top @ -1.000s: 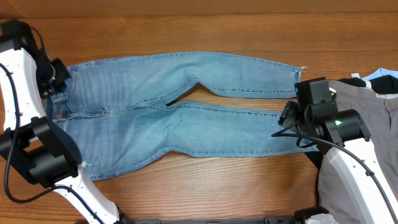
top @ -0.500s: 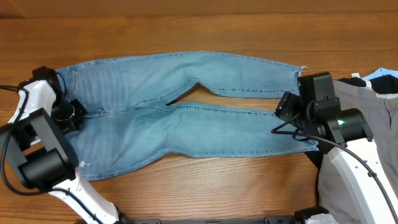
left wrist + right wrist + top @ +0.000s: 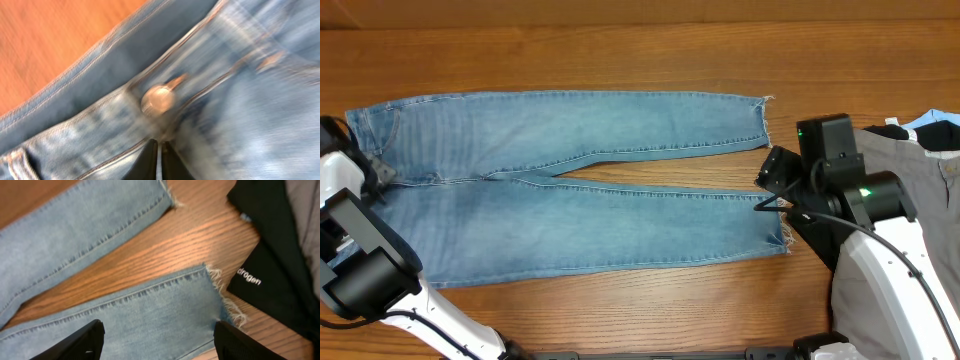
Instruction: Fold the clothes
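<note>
At far left of frame, my left gripper [image 3: 159, 158] clamps the jeans [image 3: 580, 200] at the waistband [image 3: 95, 127]; right gripper [image 3: 162, 339] hangs spread above the frayed hem [image 3: 220, 282]. Denim looks soft and heavyish, so I'd take the hem corners.

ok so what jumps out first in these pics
The light-blue jeans lie stretched flat across the table, frayed hems to the right. The left end effector is pinched on their waistband beside the metal button, while the right end effector hangs open over the nearer leg's hem. A grey garment and a black garment are heaped at the right edge.
</note>
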`<control>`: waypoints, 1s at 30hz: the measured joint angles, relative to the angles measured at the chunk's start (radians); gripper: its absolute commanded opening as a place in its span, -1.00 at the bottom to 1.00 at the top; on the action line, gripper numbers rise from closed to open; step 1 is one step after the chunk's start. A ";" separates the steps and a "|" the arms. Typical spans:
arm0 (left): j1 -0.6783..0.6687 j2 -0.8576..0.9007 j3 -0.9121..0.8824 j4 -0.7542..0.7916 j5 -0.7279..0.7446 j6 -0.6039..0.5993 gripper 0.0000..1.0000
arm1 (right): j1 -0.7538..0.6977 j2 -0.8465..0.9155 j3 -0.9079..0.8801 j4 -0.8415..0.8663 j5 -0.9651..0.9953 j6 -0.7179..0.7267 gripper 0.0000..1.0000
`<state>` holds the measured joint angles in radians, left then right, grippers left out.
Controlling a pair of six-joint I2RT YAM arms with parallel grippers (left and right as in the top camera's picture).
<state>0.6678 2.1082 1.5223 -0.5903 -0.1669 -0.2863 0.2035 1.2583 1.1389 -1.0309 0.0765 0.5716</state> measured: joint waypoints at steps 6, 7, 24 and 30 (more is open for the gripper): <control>-0.034 0.002 0.248 -0.212 0.168 0.042 -0.48 | 0.000 0.139 0.000 0.007 -0.041 0.000 0.52; -0.039 0.002 0.283 -0.253 0.190 0.049 -0.48 | 0.000 0.163 0.000 0.008 -0.045 0.000 0.52; -0.199 -0.020 0.693 -0.814 0.328 0.171 -0.47 | -0.022 0.550 -0.026 0.039 -0.077 0.003 -0.53; -0.294 -0.127 0.693 -0.864 0.281 0.208 -0.35 | -0.054 0.570 -0.077 0.061 -0.102 0.000 -0.55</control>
<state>0.3733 1.9808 2.2150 -1.4544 0.1139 -0.0780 0.1497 1.8282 1.0615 -0.9695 -0.0254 0.5720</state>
